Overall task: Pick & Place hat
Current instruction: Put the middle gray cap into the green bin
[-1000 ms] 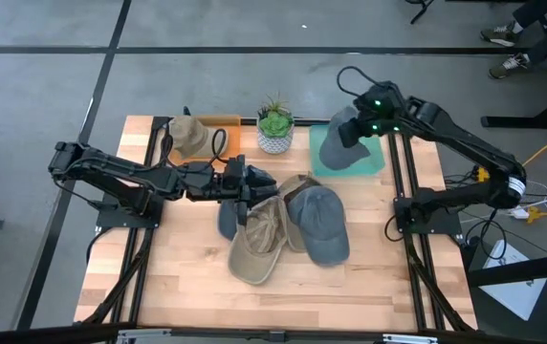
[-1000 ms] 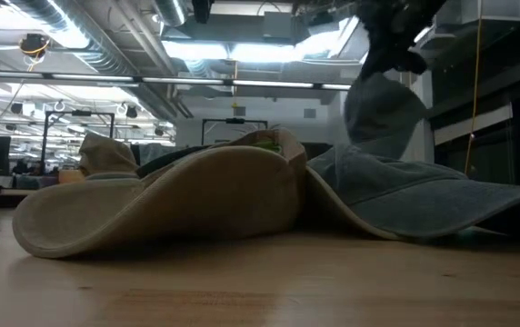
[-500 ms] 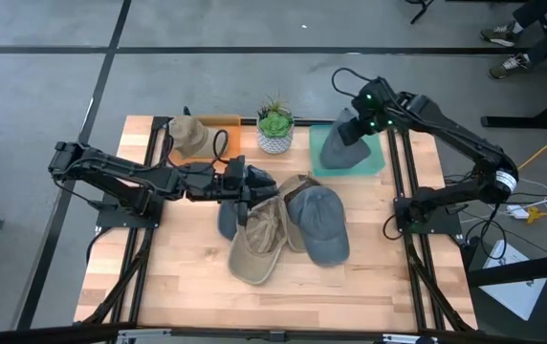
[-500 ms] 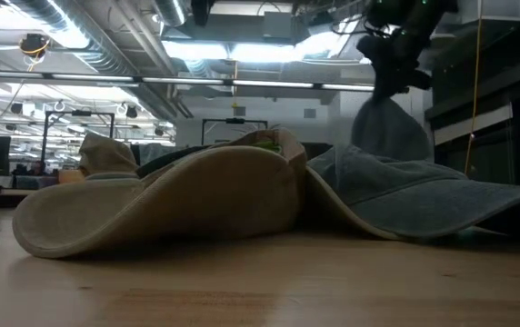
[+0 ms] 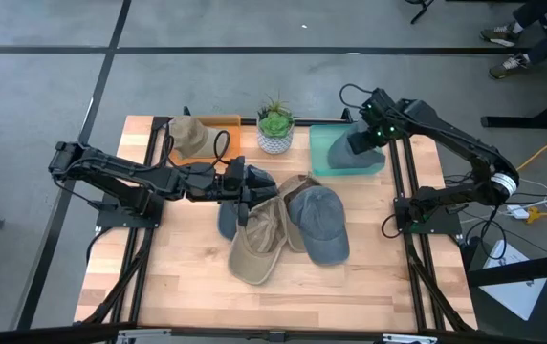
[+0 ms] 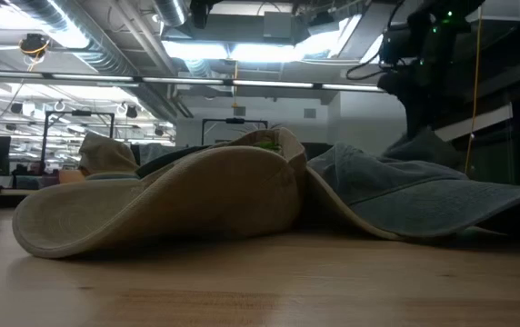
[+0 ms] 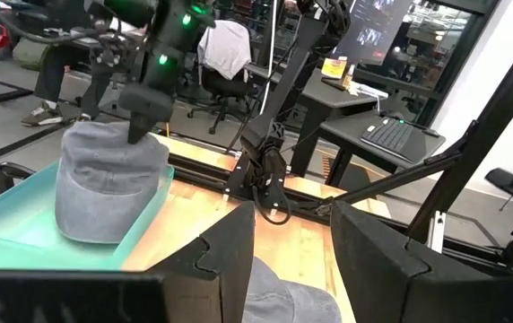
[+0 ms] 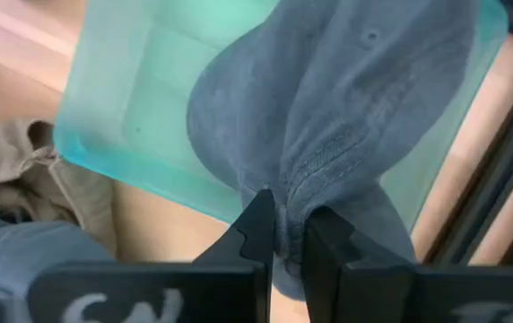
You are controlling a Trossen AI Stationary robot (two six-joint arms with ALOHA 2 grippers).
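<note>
A grey-blue hat [image 5: 350, 153] stands in the teal tray [image 5: 321, 141] at the table's far right, and my right gripper [image 5: 365, 140] is shut on its top from above. In the table's middle lie two tan hats [image 5: 259, 244], a blue-grey hat [image 5: 323, 225] and a dark blue hat [image 5: 227, 222], the tan and blue-grey ones overlapping. My left gripper [image 5: 257, 185] hangs level above the dark blue and tan hats, pointing toward the tray. Its fingers [image 7: 230, 256] stand apart, and I see nothing between them. My right gripper pinches a bunched fold of the crown cloth [image 8: 285, 193] at the hat's top between its two fingers. The fingers come steeply from above. The hat stands upright below them [image 7: 104, 184], its lower edge down inside the teal tray.
A potted plant [image 5: 274, 129] stands at the far middle. Left of it, another tan hat [image 5: 188, 136] sits on an orange tray [image 5: 226, 134]. Black rails [image 5: 403, 182] run along the table's right side beside the teal tray. The near part of the table is bare wood [image 5: 283, 296].
My right gripper has gone down toward the teal tray and a little toward the table's right edge, tipping more steeply downward and staying shut on the hat. The grey-blue hat has come down with it from hanging above the tray into the tray.
</note>
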